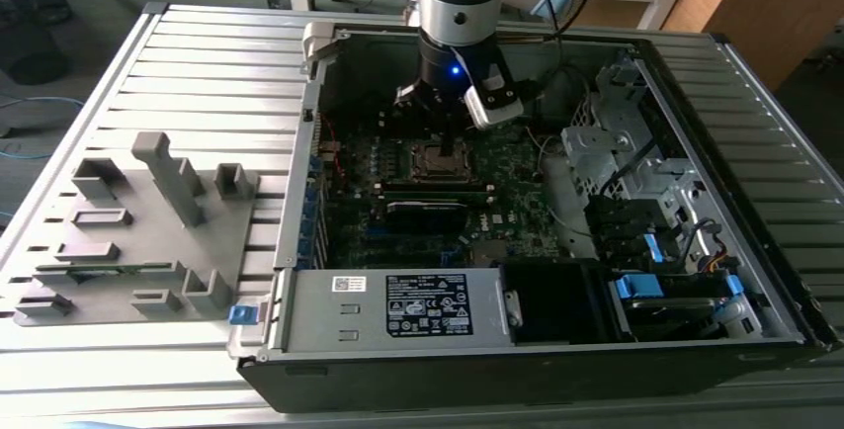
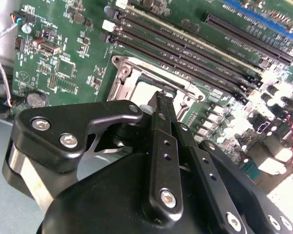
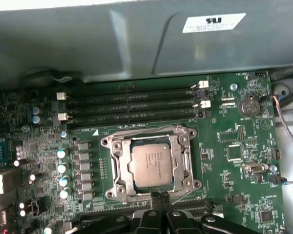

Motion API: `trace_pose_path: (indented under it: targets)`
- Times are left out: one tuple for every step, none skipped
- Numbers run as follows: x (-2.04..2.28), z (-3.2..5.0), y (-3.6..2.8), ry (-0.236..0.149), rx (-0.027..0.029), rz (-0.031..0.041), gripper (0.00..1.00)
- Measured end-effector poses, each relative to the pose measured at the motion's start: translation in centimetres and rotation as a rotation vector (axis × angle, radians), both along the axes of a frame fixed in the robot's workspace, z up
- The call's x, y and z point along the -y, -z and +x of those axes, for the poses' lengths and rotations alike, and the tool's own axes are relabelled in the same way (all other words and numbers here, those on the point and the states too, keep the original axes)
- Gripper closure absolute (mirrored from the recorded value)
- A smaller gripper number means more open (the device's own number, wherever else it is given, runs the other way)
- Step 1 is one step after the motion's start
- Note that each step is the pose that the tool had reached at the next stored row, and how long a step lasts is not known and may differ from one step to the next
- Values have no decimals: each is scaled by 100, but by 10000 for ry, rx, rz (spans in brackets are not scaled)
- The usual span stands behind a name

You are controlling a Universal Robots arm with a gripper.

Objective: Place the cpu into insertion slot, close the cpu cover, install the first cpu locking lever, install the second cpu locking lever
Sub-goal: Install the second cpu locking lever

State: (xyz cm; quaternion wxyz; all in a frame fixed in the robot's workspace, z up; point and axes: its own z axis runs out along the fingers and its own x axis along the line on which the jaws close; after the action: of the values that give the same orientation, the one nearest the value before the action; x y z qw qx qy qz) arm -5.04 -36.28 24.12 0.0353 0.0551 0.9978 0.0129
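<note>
- Hovering inside the open case [image 1: 738, 83], my gripper [image 3: 159, 196] hangs just above the board [image 3: 234, 146], at the near edge of the socket.
- My fingers [image 2: 162, 105] are pressed narrow together, tips meeting, with nothing between them.
- The cpu [image 3: 154, 165] lies flat in the slot [image 3: 121, 168], silver top up, in the first wrist view.
- The cover [image 3: 180, 146] is down around the chip, framing it through its window.
- A thin wire lever [image 3: 141, 128] runs along the socket's far side, beside the memory slots [image 3: 132, 105].
- In the exterior view, a grey fixture [image 1: 145, 231] sits on the table [image 1: 211, 53] at that view's left of the case.
</note>
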Motion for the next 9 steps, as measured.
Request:
trace_pose_path:
  targets:
    - [15, 0, 0, 0, 0, -1, 89]
    - [27, 0, 0, 0, 0, -4, 89]
    - [36, 0, 0, 0, 0, -6, 89]
    - [47, 0, 0, -1, 0, -6, 89]
    - [60, 0, 0, 0, 0, -7, 89]
    - [71, 0, 0, 0, 1, -6, 89]
    - [82, 0, 0, 0, 0, -6, 89]
    - [92, 0, 0, 0, 1, -6, 89]
    - [100, 0, 0, 0, 1, -6, 89]
